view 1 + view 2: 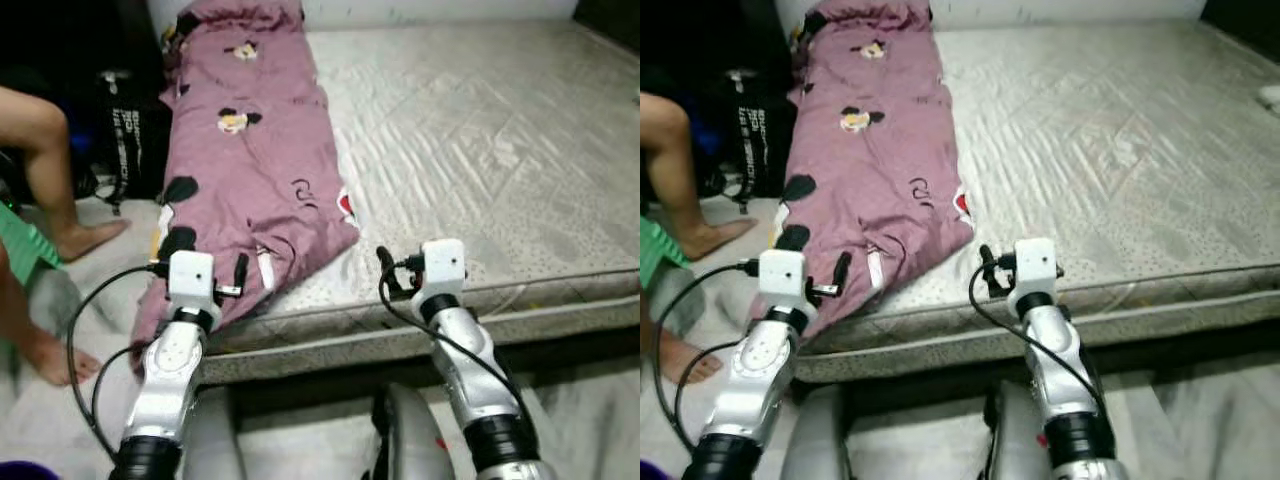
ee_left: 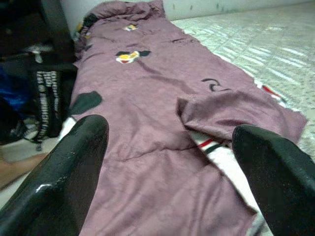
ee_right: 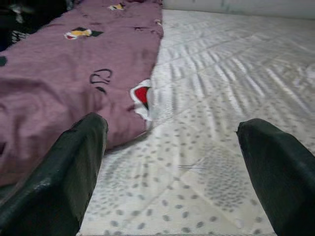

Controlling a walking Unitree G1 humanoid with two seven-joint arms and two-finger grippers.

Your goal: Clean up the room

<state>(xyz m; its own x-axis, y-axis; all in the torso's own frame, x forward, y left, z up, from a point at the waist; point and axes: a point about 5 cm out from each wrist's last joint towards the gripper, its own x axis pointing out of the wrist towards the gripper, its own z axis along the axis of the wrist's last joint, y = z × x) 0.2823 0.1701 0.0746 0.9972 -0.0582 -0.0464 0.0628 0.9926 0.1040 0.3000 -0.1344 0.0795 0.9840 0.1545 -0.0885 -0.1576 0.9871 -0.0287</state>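
1. Through the head camera I see a bare grey mattress [image 1: 480, 130] with a mauve cartoon-print blanket [image 1: 245, 150] laid lengthwise along its left side, the near end spilling over the mattress's front edge toward the floor. My two arms reach forward over that edge. A person's bare legs and foot [image 1: 85, 238] stand on the floor to the left, beside a black bag [image 1: 130, 140] leaning by the bed.

2. From the left wrist I see the left hand [image 2: 172, 172] spread wide, holding nothing, its two black fingers [image 2: 59, 172] hovering just over the blanket's near end. A corner of the blanket is folded back there, showing a white striped underside. The dark shape past the blanket looks like the bag, though it is blurred.

3. From the right wrist I see the right hand [image 3: 172, 172] likewise wide open and empty, poised over the dotted mattress, with the blanket's edge just beside one finger.
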